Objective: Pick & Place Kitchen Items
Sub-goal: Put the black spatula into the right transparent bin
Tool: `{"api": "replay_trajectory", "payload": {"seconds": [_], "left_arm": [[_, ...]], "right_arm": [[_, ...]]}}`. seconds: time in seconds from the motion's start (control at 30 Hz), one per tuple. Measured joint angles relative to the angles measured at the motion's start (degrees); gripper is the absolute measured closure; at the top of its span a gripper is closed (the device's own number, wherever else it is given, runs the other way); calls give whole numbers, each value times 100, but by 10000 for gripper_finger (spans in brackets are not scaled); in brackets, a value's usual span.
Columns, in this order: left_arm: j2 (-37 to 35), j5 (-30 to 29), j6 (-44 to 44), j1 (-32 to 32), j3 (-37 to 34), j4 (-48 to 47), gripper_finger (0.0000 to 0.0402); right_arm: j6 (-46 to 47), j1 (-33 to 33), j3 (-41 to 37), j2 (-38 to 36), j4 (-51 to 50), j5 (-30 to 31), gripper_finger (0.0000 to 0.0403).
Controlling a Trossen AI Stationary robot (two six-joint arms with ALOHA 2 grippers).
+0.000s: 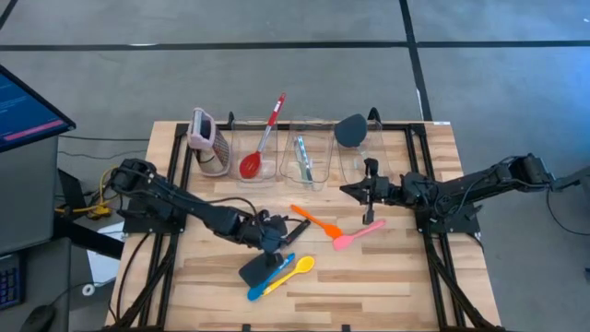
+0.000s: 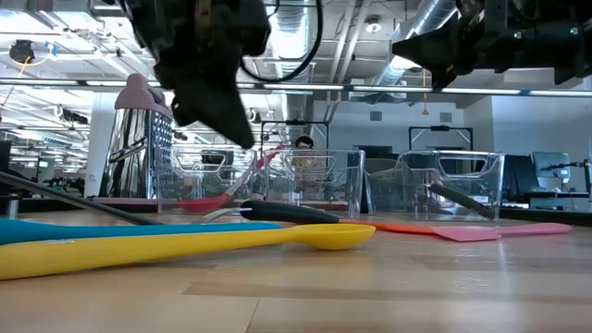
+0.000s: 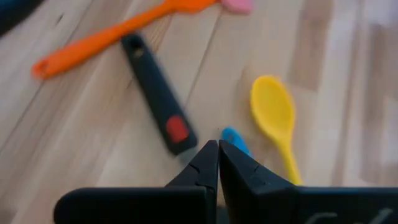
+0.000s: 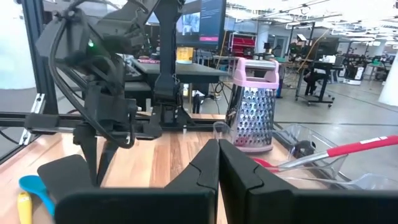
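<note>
Two clenched, empty grippers are hovering: the left gripper (image 1: 274, 242) over the black flat spatula (image 1: 255, 270), the right gripper (image 1: 355, 189) near three clear plastic bins (image 1: 307, 159).

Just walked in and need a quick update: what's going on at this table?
Utensils are being sorted into the clear bins. The left gripper, shut and empty, hovers over the black spatula, yellow spoon and blue spoon. The right gripper, also shut and empty, waits near the bins. Orange spatula and pink spatula lie loose.
</note>
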Motion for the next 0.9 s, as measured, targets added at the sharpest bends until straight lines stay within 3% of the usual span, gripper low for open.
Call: {"api": "replay_trajectory", "payload": {"seconds": [0.17, 0.9], "left_arm": [[0, 57, -599, 94, 0, -594, 399], [-4, 115, -525, 166, -13, -454, 398]], "right_arm": [[0, -10, 0, 0, -27, 12, 403], [4, -6, 0, 2, -156, 12, 403]]}}
